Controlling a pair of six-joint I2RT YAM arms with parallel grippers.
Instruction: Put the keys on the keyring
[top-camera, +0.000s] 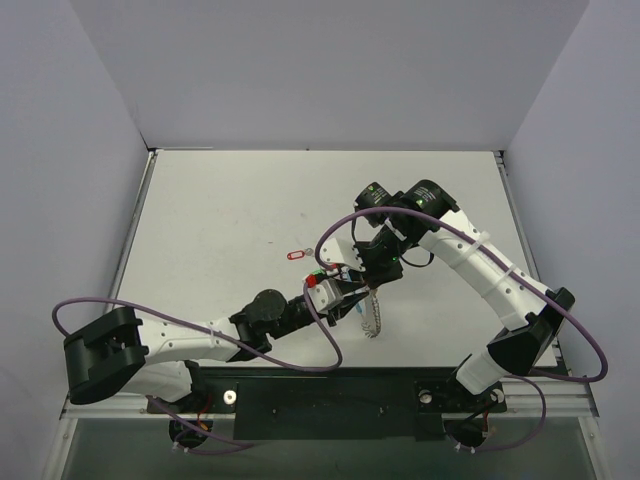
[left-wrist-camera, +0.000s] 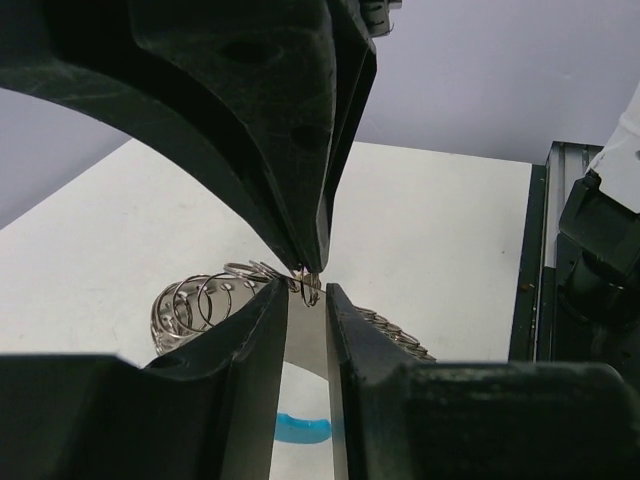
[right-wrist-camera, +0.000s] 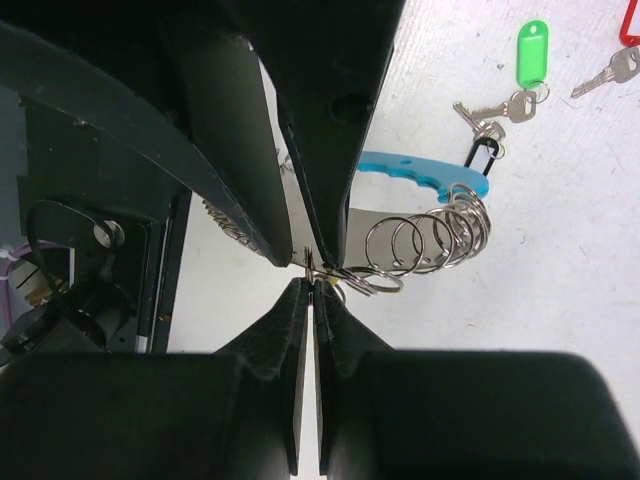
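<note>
Near the middle of the worktop's (top-camera: 230, 220) near edge, the right gripper's (right-wrist-camera: 312, 278) jaws are clamped on the keyring's (right-wrist-camera: 430, 235) wire, apparently steadying it for threading. The left gripper's (left-wrist-camera: 307, 292) jaws show a narrow gap at the coil, but whether they grip it cannot be told. A green-tagged key (right-wrist-camera: 533, 55) lies loose on the worktop.

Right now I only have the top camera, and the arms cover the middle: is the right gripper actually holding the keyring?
Observer: Yes, the right gripper is shut on one wire loop of the keyring.
Operator: And the left?
Observer: The left gripper has its fingers slightly apart at that same loop; contact unclear.
Operator: Any keys hidden from me?
Observer: The green-tagged key lies apart from the ring; the black-tagged key sits by the blue segment's end.
</note>
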